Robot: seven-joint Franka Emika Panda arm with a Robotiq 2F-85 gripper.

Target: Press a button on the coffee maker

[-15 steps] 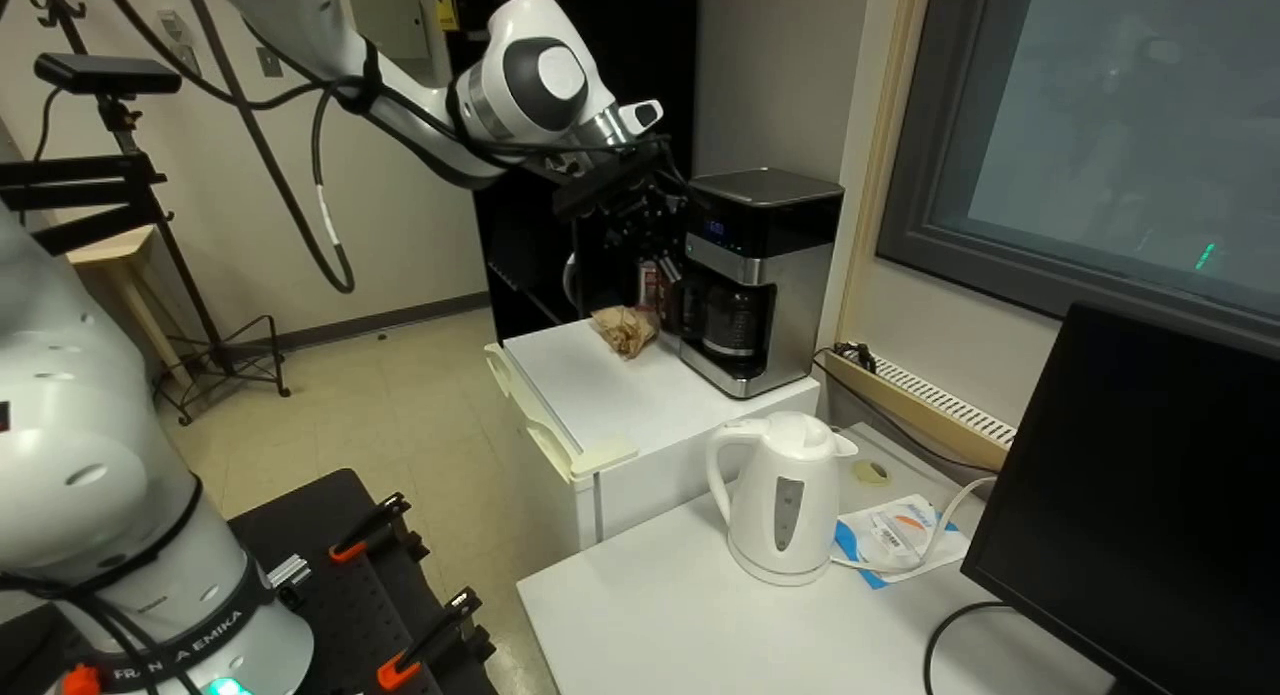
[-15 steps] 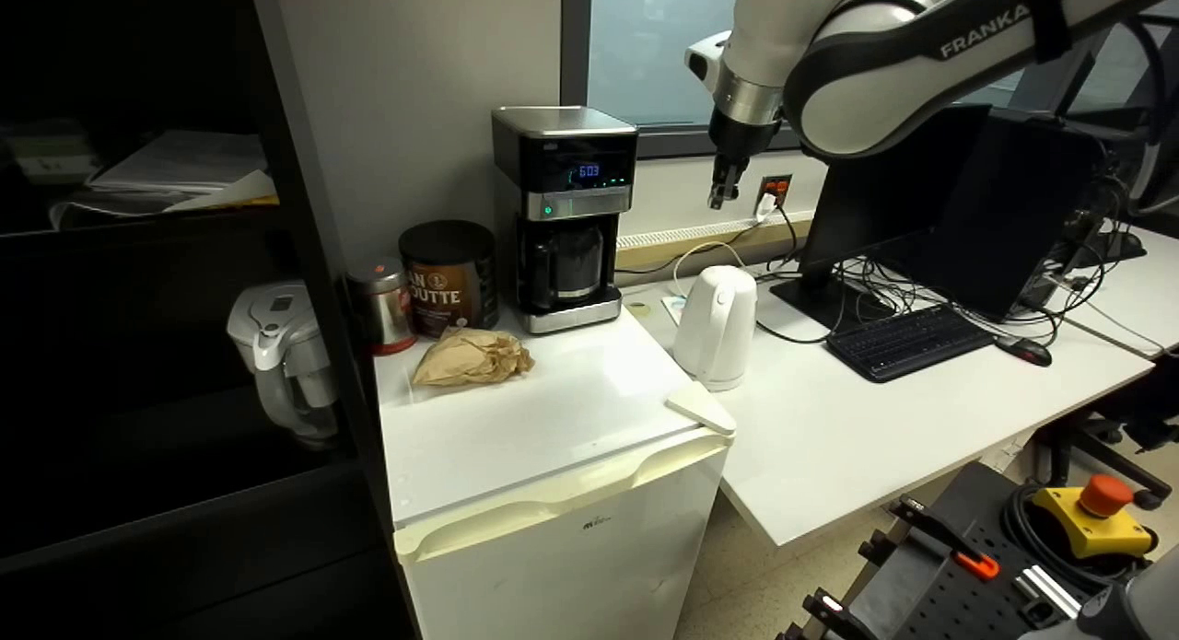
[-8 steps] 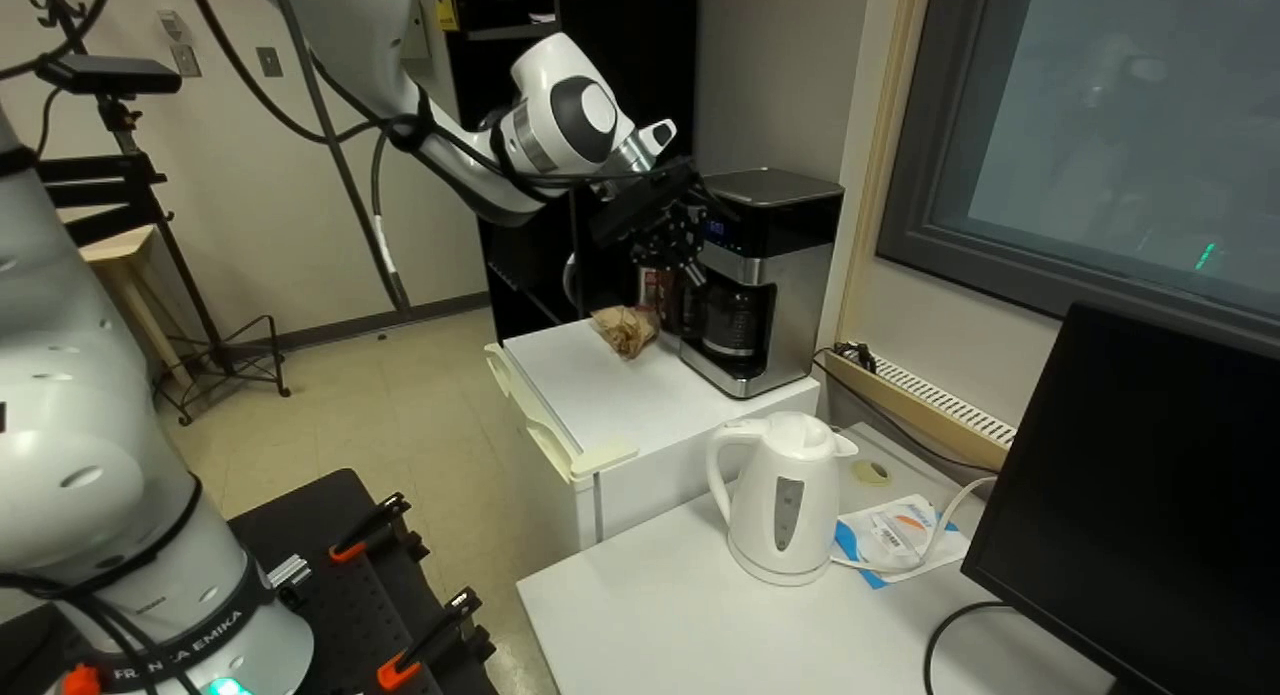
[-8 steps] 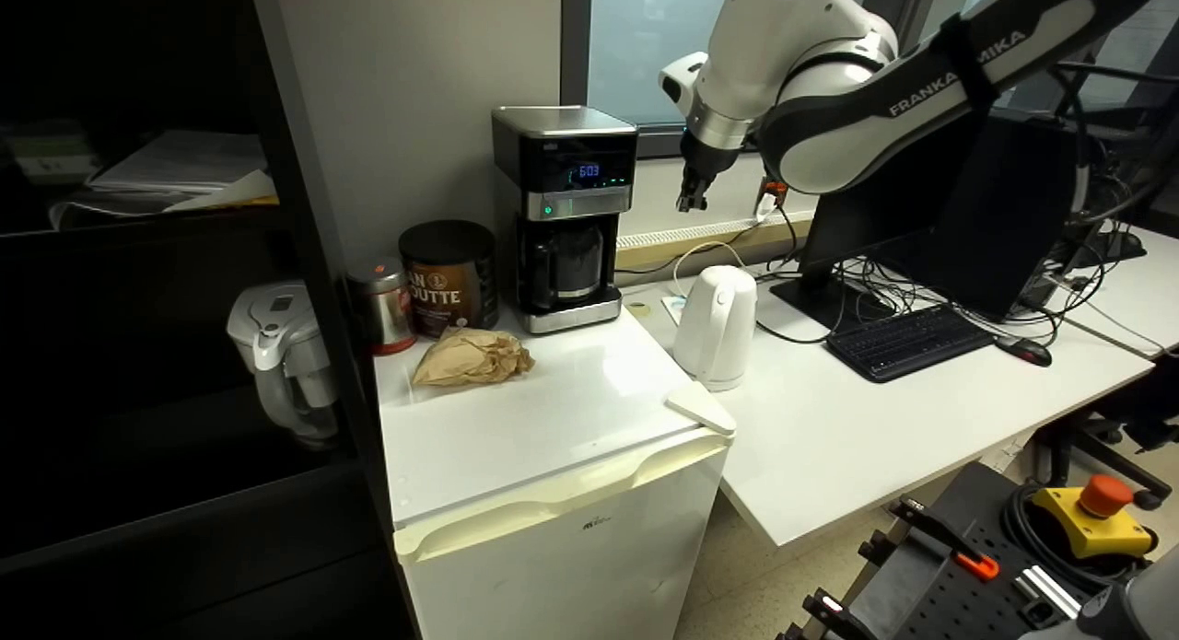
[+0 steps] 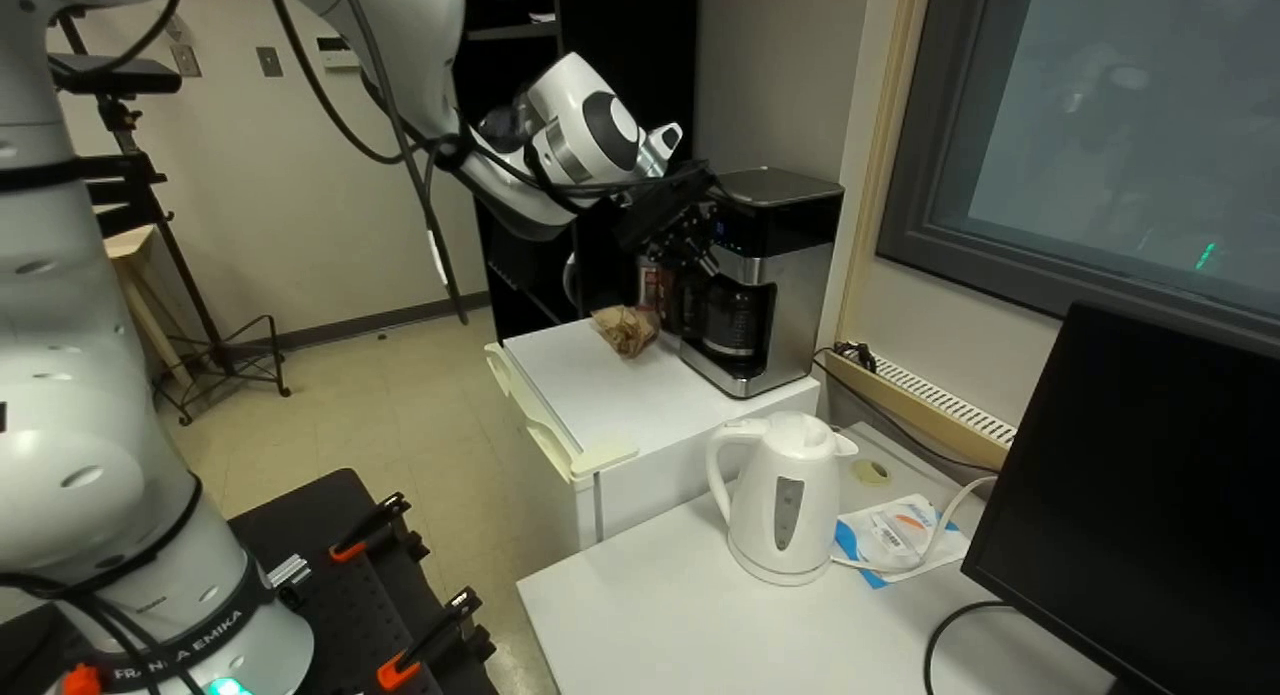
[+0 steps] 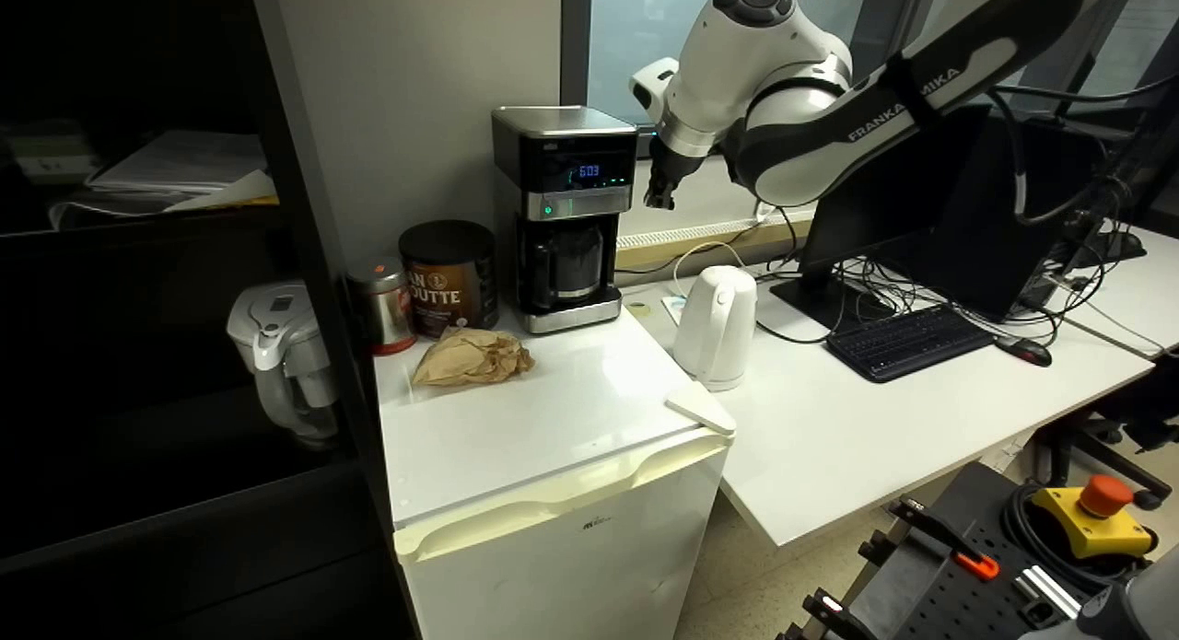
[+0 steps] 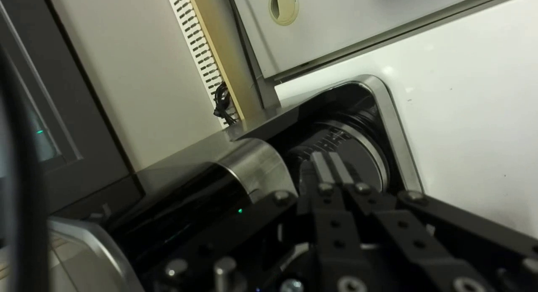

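Pale tiled floor (image 5: 415, 380) shows between a black cart (image 5: 335, 535) and a white fridge (image 5: 615, 410) in an exterior view; a smooth white worktop (image 5: 680, 625) spreads at lower centre. On the fridge, right of centre, stands the boxy coffee maker (image 5: 800, 300), gloss black with brushed steel. In the wrist view the tool (image 7: 330, 162) holds its slim fingers together, before the dark rounded jug (image 7: 365, 159). In an exterior view, a thin strip of pale wall (image 6: 705, 189) shows between it and the coffee maker's right edge.

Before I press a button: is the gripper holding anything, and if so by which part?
Nothing is held: in the wrist view the gripper has its jaws closed together, with nothing visible between them.
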